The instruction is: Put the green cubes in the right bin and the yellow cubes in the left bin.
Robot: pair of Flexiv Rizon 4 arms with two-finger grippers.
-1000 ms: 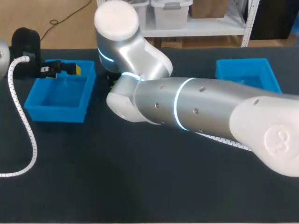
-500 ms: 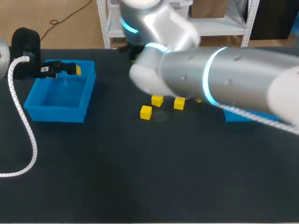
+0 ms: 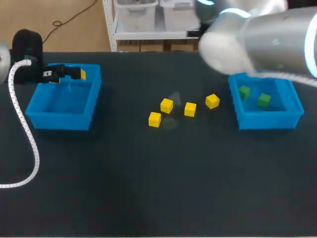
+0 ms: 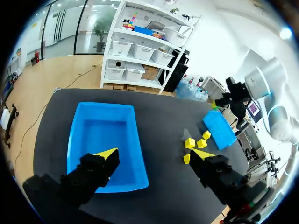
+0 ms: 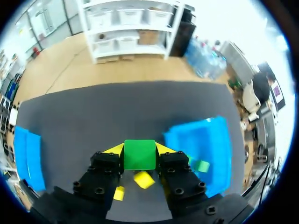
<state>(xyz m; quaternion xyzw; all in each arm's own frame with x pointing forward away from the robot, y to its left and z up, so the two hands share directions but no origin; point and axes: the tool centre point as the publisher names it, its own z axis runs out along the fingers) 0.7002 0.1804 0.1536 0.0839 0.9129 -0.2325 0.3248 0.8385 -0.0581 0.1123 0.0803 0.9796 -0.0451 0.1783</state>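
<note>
Two green cubes already lie in the right bin, and the right claw grips a third green cube near it. Four yellow cubes wait on the table. The left bin looks empty, with the left claw gaping above it.

The surface is matte black. The 9 o'clock bin and the 3 o'clock bin are bright blue. There are 4 yellow cubes and 3 green cubes. The right end effector is black with yellow tips, around a green cube. The right arm is silver-white with cyan bands.
</note>
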